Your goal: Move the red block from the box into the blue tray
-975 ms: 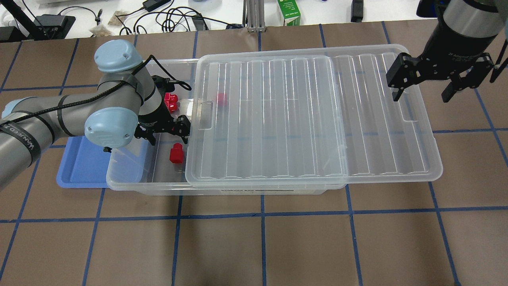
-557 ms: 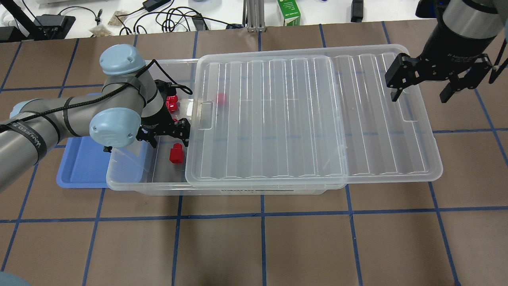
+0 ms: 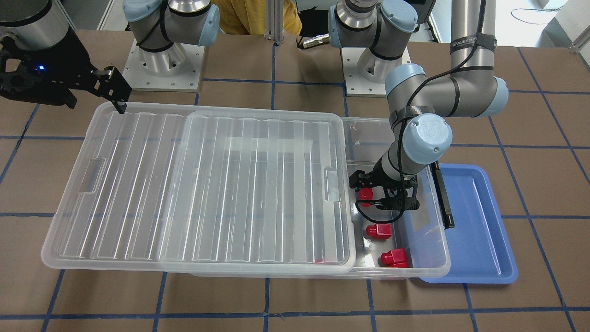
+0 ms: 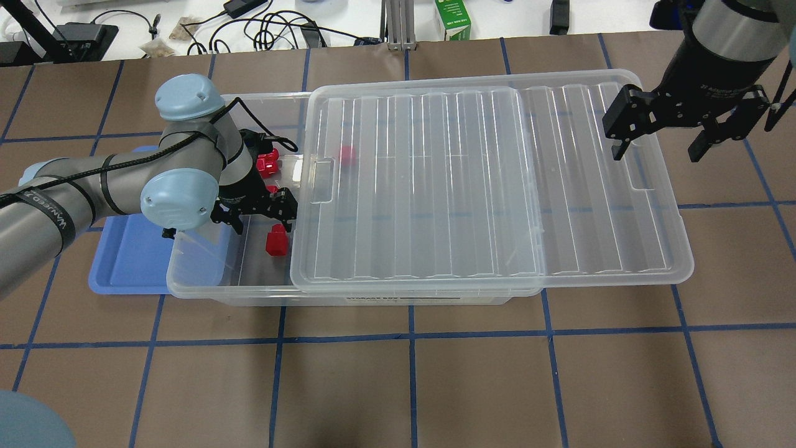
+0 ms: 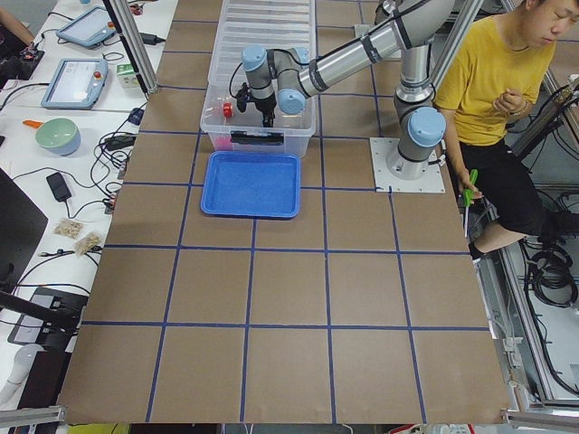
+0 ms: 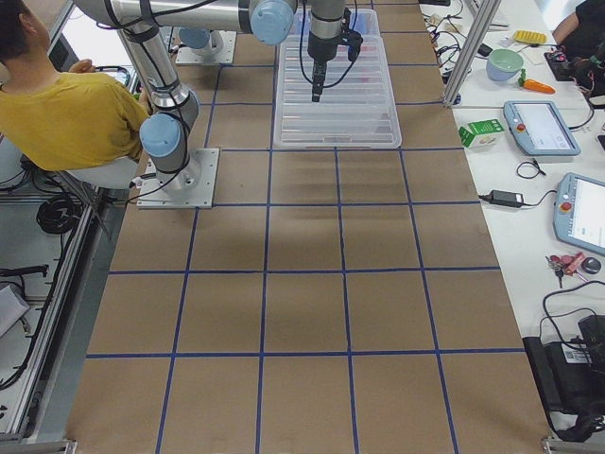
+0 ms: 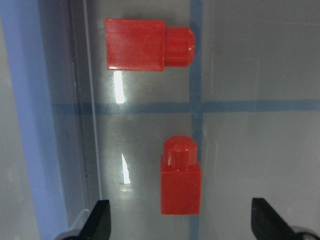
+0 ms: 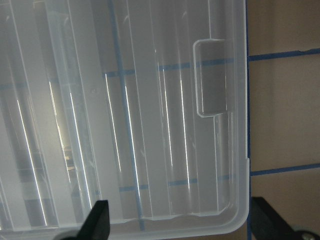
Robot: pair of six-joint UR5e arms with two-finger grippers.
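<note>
The box (image 4: 205, 286) stands mid-table with its ribbed lid (image 4: 435, 186) slid right, so the left end is uncovered. My left gripper (image 4: 261, 221) is open inside that end, just above a red block (image 4: 277, 241). In the left wrist view this block (image 7: 181, 182) lies between my fingertips (image 7: 100, 220) with its stub pointing away. A second red block (image 7: 145, 45) lies beyond it, a third (image 4: 267, 160) farther on, and another (image 4: 346, 154) shows under the lid. The empty blue tray (image 4: 124, 261) sits against the box's left end. My right gripper (image 4: 656, 152) is open and empty above the lid's right end.
The box's black latch (image 3: 442, 198) hangs between the box end and the blue tray (image 3: 479, 230). A green carton (image 4: 453, 22) and cables lie past the table's far edge. An operator in yellow (image 5: 507, 81) sits beside the robot base.
My left gripper has shifted slightly toward the near red block and lower over it, still open. The right gripper has barely moved.
</note>
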